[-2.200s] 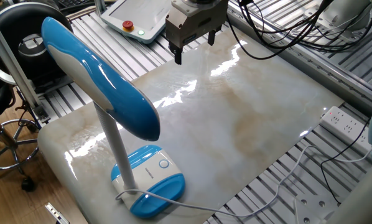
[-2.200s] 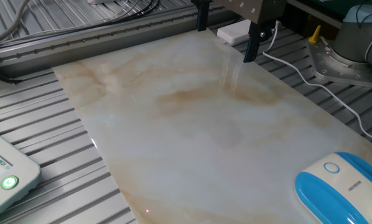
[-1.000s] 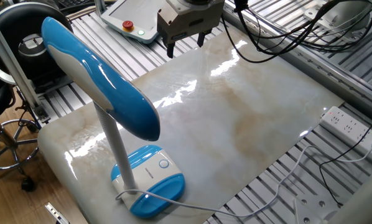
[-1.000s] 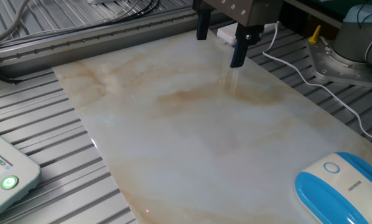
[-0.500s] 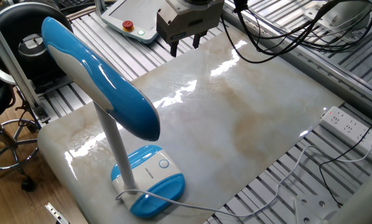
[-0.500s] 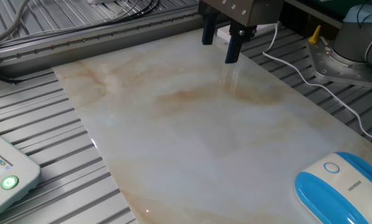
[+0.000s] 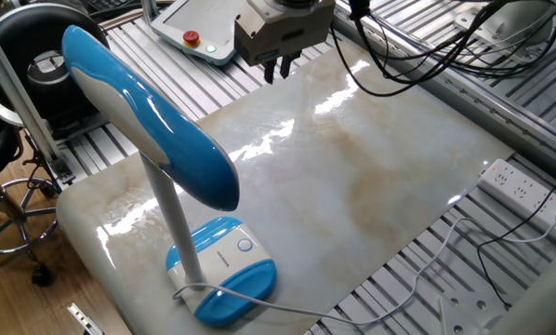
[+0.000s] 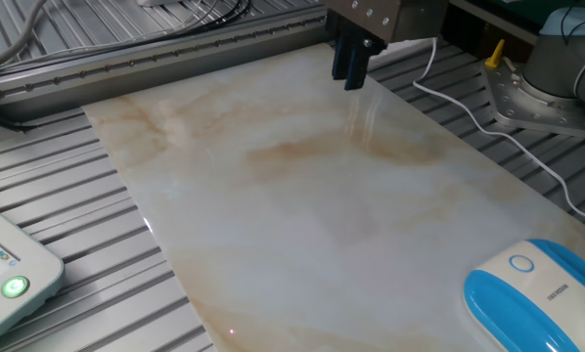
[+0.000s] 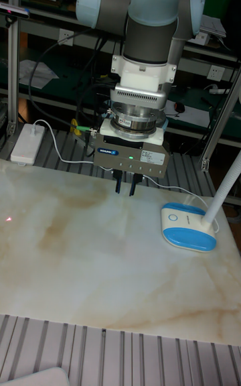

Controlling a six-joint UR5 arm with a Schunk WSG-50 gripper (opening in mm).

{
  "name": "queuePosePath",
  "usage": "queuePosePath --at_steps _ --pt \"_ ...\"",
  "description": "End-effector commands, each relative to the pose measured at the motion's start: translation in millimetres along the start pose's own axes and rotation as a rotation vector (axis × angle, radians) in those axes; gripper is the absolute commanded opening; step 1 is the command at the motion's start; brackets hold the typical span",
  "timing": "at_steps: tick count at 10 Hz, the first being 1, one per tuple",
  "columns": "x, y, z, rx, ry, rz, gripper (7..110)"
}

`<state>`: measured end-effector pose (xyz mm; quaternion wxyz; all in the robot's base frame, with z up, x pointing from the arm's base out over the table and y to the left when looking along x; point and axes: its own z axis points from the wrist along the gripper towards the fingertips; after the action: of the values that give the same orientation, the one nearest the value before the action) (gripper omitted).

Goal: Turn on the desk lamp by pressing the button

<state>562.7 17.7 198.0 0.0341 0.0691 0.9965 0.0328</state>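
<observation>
1. Your grey gripper with two black fingers hangs above the far part of the marbled slab [image 7: 352, 177], holding nothing. In the tall fixed view the fingers stand narrow, with only a thin gap between the tips.
2. The glossy sky-blue and white plastic desk lamp [image 7: 157, 130] stands at the near-left corner in the one fixed view, well apart from the gripper. The small round white button [image 7: 245, 246] sits on the top of its oval base [image 7: 224, 270].
3. Watch the long oval lamp head: it overhangs part of the base, so a straight descent from the wrong side could knock it and tip the lamp.
4. The button is small; a slightly off-centre press would land on white plastic and leave the lamp dark.
5. The thin white cord [image 7: 287, 309] trails off the near edge; snagging it would drag the light base away.
</observation>
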Motion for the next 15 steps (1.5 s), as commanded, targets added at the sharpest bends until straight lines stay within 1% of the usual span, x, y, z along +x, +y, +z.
queuePosePath --at_steps 1,2,5,6,7,8,9,13,15 --pt "-0.6 -2.8 -1.7 0.006 0.000 0.023 7" --pt "-1.1 -10.6 -3.1 0.031 0.001 0.017 7" --pt "-0.6 -12.8 -3.4 0.033 0.005 0.024 7" --pt "0.8 -17.0 -3.9 0.049 0.012 0.041 7" --pt "4.3 -19.6 -4.1 0.058 0.026 0.082 7" --pt "4.4 -22.3 -3.9 0.066 0.029 0.117 7" --pt "7.3 -23.5 -4.0 0.068 0.042 0.127 7" --pt "7.5 -22.3 -5.0 0.057 0.048 0.134 7" --pt "9.0 -19.8 -5.0 0.047 0.055 0.124 7"
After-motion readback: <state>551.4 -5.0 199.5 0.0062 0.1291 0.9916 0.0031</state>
